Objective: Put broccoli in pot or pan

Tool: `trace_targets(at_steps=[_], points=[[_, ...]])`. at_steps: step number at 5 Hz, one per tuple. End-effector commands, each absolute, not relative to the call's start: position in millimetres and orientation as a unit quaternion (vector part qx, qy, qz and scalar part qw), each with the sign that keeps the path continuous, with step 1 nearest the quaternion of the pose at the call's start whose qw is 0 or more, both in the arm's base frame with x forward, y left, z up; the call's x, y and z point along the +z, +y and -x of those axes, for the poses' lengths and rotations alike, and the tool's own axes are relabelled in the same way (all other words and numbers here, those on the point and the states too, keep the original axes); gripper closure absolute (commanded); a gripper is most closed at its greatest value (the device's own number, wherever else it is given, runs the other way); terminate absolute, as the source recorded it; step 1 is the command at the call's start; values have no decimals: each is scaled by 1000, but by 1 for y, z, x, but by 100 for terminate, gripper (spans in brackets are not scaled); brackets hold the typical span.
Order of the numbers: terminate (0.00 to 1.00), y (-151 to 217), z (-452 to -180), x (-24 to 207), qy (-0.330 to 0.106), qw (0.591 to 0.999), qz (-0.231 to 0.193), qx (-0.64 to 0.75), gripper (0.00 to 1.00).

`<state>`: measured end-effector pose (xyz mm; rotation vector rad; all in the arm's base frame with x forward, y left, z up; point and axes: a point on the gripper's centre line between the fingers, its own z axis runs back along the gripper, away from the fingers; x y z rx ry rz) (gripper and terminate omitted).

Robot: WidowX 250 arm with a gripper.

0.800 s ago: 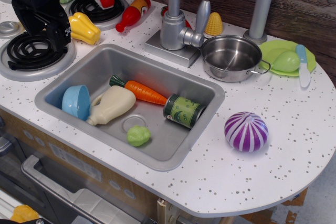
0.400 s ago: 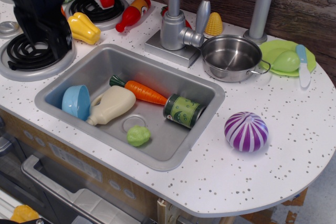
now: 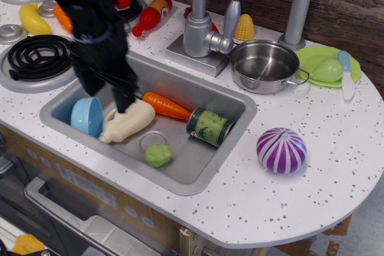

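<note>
The broccoli (image 3: 158, 155), a small lumpy light-green ball, lies on the sink floor near the front wall. The steel pot (image 3: 264, 65) stands empty on the counter behind the sink's right corner, to the right of the faucet, its wire handle pointing right. My gripper (image 3: 108, 93) is black and motion-blurred. It hangs over the left part of the sink, above the cream bottle, with its fingers apart and nothing between them. It is to the left of the broccoli and farther back.
In the sink (image 3: 180, 181) lie a blue bowl (image 3: 87, 116), a cream bottle (image 3: 127, 120), a carrot (image 3: 165, 105) and a green can (image 3: 210, 127). A purple onion (image 3: 281, 150) sits on the counter at right. The faucet (image 3: 198, 28) stands behind the sink and a stove burner (image 3: 36, 58) lies at left.
My gripper has swung from above the left burner rightward and forward, down over the sink's left side. The broccoli and pot have not moved. A yellow and an orange toy now show at back left.
</note>
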<state>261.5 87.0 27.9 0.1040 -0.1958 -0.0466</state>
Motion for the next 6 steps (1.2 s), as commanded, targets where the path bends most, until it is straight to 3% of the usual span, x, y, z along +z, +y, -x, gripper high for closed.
trace_targets(at_steps=[1, 4, 6], points=[[0, 59, -268, 4, -134, 990, -39, 1, 0], [0, 47, -278, -33, -169, 985, -20, 24, 0], [0, 50, -279, -43, -168, 985, -3, 45, 0]])
